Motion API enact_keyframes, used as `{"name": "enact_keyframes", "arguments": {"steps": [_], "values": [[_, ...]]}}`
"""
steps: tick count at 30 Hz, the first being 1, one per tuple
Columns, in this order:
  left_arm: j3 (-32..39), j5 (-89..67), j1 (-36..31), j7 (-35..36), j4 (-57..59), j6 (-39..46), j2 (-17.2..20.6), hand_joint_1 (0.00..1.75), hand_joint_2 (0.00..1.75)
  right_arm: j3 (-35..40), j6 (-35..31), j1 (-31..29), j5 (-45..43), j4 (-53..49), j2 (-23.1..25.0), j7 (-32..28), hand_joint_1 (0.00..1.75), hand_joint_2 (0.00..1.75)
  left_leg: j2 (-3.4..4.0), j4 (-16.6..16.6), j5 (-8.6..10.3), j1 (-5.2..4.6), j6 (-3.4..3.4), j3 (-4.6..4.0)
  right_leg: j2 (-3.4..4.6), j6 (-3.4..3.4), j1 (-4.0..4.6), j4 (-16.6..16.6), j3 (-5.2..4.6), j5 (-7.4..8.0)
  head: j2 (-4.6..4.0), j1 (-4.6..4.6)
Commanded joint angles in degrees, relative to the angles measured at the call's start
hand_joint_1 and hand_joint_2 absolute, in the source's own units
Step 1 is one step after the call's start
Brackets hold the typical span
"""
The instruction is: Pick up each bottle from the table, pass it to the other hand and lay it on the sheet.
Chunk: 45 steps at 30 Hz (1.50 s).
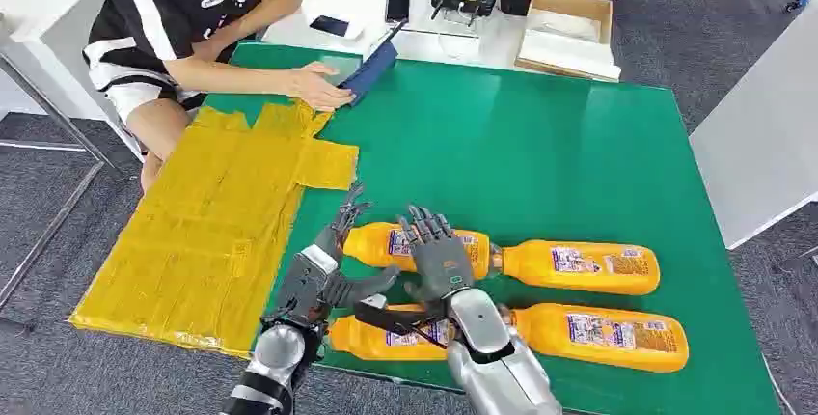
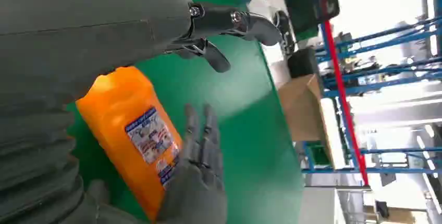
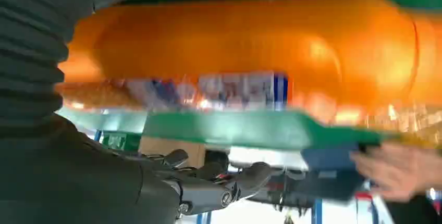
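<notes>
The yellow sheet (image 1: 217, 227) lies on the left part of the green table (image 1: 540, 145); a person (image 1: 183, 10) at its far end holds a blue pad (image 1: 369, 69) against the table; the left hand (image 1: 328, 275) hovers just beside the neck of the nearest far-row bottle (image 1: 386, 244), fingers spread, gripping nothing; the right hand (image 1: 436, 259) lies over that same bottle, fingers wide and extended, not wrapped round it; under the two arms lies a second bottle (image 1: 381, 338); further right lie two more, the third bottle (image 1: 584, 267) and the fourth bottle (image 1: 603, 336), all on their sides on the green; a cardboard box (image 1: 569, 34) sits on the white table beyond.
</notes>
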Motion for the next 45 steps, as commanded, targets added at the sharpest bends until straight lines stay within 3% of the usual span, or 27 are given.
{"name": "enact_keyframes", "arguments": {"steps": [1, 11, 17, 22, 23, 24, 25, 28, 32, 36, 38, 40, 43, 45], "values": [[-1.14, 0.52, -5.15, 0.08, 7.19, -0.18, -0.81, 0.0, 1.75, 1.24, -0.64, -7.4, 0.25, 15.41, -0.45, 1.31, 0.0, 1.75, -0.18, -0.01, -0.07, 0.05, -0.1, 0.25, -0.03, -0.11, 0.03, -0.04, 0.32, -0.12, 0.0, 0.0], [-1.19, 0.54, -5.05, 0.07, 6.89, -0.17, -0.66, 0.0, 1.75, 0.7, -0.27, -7.53, -0.02, 15.45, -0.52, 1.99, 0.0, 1.75, -0.17, 0.03, -0.11, 0.08, -0.13, 0.33, 0.01, -0.14, 0.04, -0.02, 0.4, -0.15, 0.0, -0.02], [-1.15, 1.3, -5.63, 0.1, 7.36, -0.22, -0.63, 0.0, 1.75, -1.85, 3.16, -10.94, 1.08, 18.91, -2.73, 6.46, 0.0, 1.75, -0.22, 0.0, -0.05, 0.04, -0.09, 0.33, -0.07, -0.11, 0.01, -0.03, 0.39, -0.11, 0.0, -0.02], [-1.19, 1.62, -5.39, 0.15, 6.96, -0.33, -0.65, 0.0, 1.75, -2.13, 7.32, -13.24, 4.69, 21.42, -3.68, 13.96, 0.0, 1.75, -0.31, 0.03, -0.06, 0.04, -0.12, 0.45, -0.11, -0.15, 0.0, -0.02, 0.54, -0.15, 0.0, -0.02], [-1.14, 1.72, -5.26, 0.24, 6.83, -0.38, -0.68, 0.0, 1.75, -2.5, 7.77, -13.3, 4.92, 21.62, -3.78, 15.13, 0.23, 1.75, -0.24, 0.01, -0.03, 0.05, -0.1, 0.41, -0.08, -0.13, 0.01, -0.04, 0.47, -0.1, 0.0, 0.0], [-1.1, 1.75, -5.05, 0.28, 6.69, -0.41, -0.65, 0.0, 1.75, -2.69, 8.07, -13.26, 5.39, 21.79, -3.94, 16.11, 1.19, 1.75, -0.3, 0.03, -0.07, 0.05, -0.13, 0.49, -0.09, -0.16, 0.01, -0.03, 0.58, -0.15, 0.0, 0.0], [-1.06, 1.75, -4.96, 0.28, 6.71, -0.42, -0.64, 0.0, 1.75, -3.47, 8.18, -13.24, 5.3, 21.93, -4.06, 16.42, 1.34, 1.75, -0.22, 0.0, -0.03, 0.04, -0.09, 0.45, -0.07, -0.12, 0.02, -0.05, 0.5, -0.09, 0.0, -0.02], [-0.89, 1.77, -5.18, 0.29, 7.02, -0.43, -0.65, 0.0, 1.75, -4.79, 7.77, -13.39, 5.79, 22.04, -4.4, 16.57, 1.47, 1.75, -0.29, 0.01, -0.08, 0.06, -0.14, 0.58, -0.08, -0.17, 0.02, -0.05, 0.67, -0.15, 0.0, 0.0], [-0.63, 1.84, -5.56, 0.22, 7.34, -0.49, -0.72, 0.0, 1.75, -6.86, 5.46, -13.61, 5.97, 21.53, -5.01, 16.7, 1.5, 1.75, -0.29, -0.01, -0.01, 0.04, -0.08, 0.47, -0.16, -0.11, 0.01, -0.04, 0.55, -0.09, 0.0, -0.02], [-0.02, 1.9, -5.48, 0.05, 7.31, -0.48, -0.75, 0.0, 1.75, -11.64, 0.85, -14.07, 4.71, 20.61, -5.07, 15.43, 1.73, 1.75, -0.35, 0.03, -0.07, 0.04, -0.1, 0.57, -0.12, -0.14, 0.0, -0.02, 0.69, -0.16, 0.0, -0.02], [0.1, 1.93, -5.28, -0.19, 7.24, -0.5, -0.81, 0.0, 1.75, -14.21, -3.69, -14.28, 2.98, 18.89, -5.43, 13.25, 1.71, 1.75, -0.26, 0.03, -0.07, 0.02, -0.09, 0.53, -0.05, -0.13, -0.01, -0.01, 0.62, -0.13, 0.0, 0.0], [0.07, 1.9, -5.08, -0.31, 7.1, -0.53, -0.83, 0.0, 1.75, -15.11, -3.77, -14.48, 2.65, 18.21, -5.59, 12.71, 1.75, 1.75, -0.26, 0.05, -0.06, 0.01, -0.1, 0.49, -0.05, -0.14, -0.02, 0.02, 0.58, -0.13, 0.0, -0.02], [-0.23, 1.61, -4.86, -0.9, 7.09, -0.14, -0.92, 0.0, 1.75, -20.27, -16.28, -12.51, -2.86, 11.47, -5.55, 5.16, 1.75, 1.75, -0.24, 0.09, -0.11, 0.02, -0.12, 0.44, 0.0, -0.16, 0.0, 0.05, 0.56, -0.16, 0.0, -0.02], [-0.4, 1.43, -4.81, -1.37, 7.52, 0.66, -1.03, 0.0, 1.75, -26.9, -16.28, -6.25, -8.59, -5.47, -3.92, -4.78, 1.75, 1.75, -0.23, 0.06, -0.09, 0.0, -0.1, 0.41, -0.03, -0.13, -0.02, 0.04, 0.52, -0.13, 0.0, 0.0]]}}
